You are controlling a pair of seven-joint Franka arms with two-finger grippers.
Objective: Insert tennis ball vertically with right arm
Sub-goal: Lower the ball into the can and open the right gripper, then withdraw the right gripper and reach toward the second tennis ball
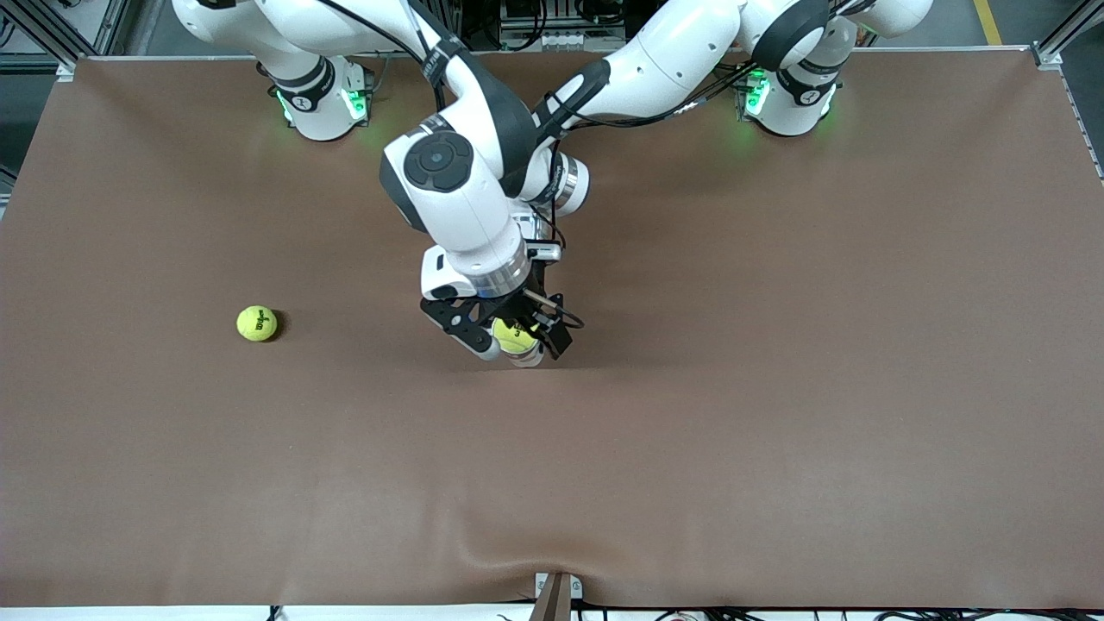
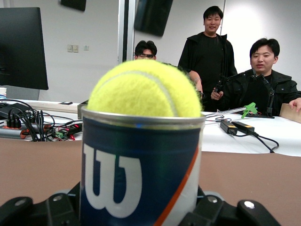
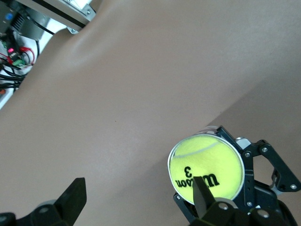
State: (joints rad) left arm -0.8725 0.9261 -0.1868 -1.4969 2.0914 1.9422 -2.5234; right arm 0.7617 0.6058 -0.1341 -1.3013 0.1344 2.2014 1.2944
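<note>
A blue and white tennis ball can [image 2: 141,174] stands upright near the middle of the table, my left gripper [image 2: 141,217] shut on its lower part. A yellow tennis ball [image 2: 146,89] sits in the can's mouth, its top bulging above the rim. From above, the ball [image 3: 207,173] fills the opening. My right gripper [image 3: 136,181] hangs just over the can, open and holding nothing, one of its fingers [image 3: 201,195] across the ball's edge. In the front view the right hand covers most of the can [image 1: 528,357]; the ball [image 1: 513,335] shows between its fingers.
A second tennis ball [image 1: 257,323] lies on the brown table [image 1: 776,388] toward the right arm's end. Both arms cross over the table's middle. A small bracket [image 1: 556,595] sits at the table edge nearest the front camera.
</note>
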